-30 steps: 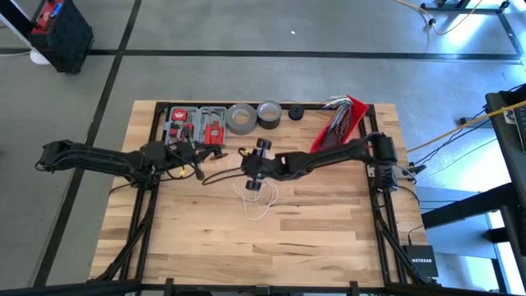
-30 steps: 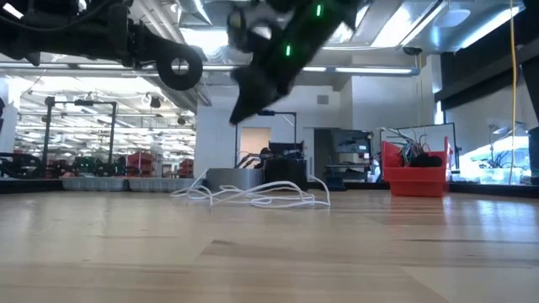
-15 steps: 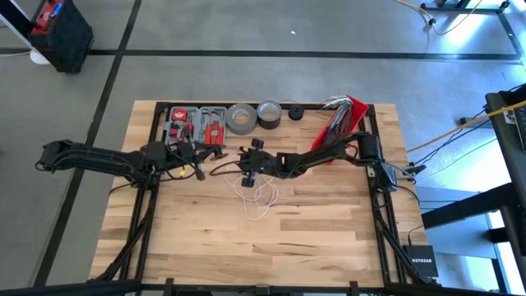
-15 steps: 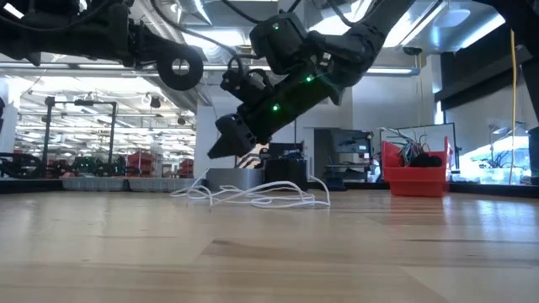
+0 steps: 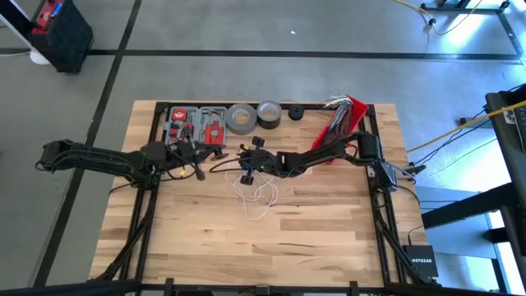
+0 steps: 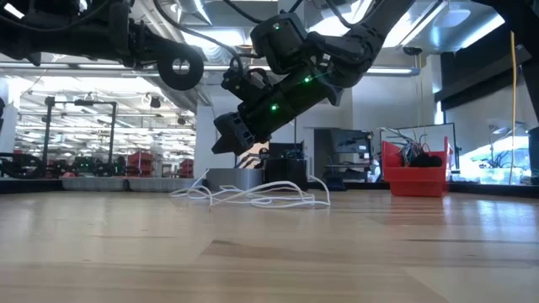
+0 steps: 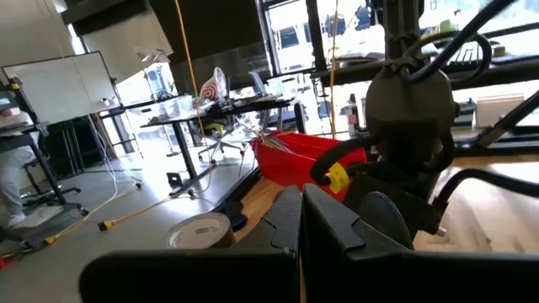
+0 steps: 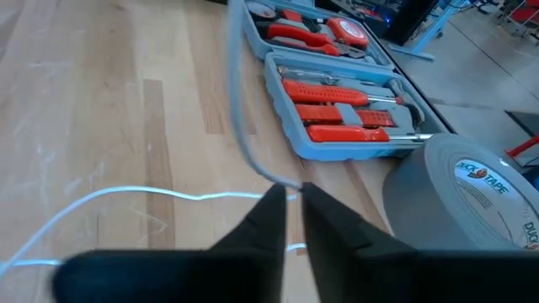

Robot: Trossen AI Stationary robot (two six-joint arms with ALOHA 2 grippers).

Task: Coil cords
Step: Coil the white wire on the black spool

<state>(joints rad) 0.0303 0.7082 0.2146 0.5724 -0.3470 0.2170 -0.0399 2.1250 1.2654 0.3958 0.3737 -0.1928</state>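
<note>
Wooden table [image 5: 329,238] carries, left to right: one left gripper [image 5: 197,173], fingers together and empty; one grey tool case [image 5: 196,123]; one white cord [image 5: 259,196] tangled mid-table; one right gripper [image 8: 290,195] closing over it; two tape rolls [image 5: 242,117]; one red bin [image 5: 345,115].

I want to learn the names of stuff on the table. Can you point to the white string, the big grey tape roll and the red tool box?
white string [image 5: 261,197], high view, on the tangled loops.
big grey tape roll [image 5: 242,118], high view, on its flat grey top.
red tool box [image 8: 337,88], right wrist view, on the red tool handles inside.
</note>
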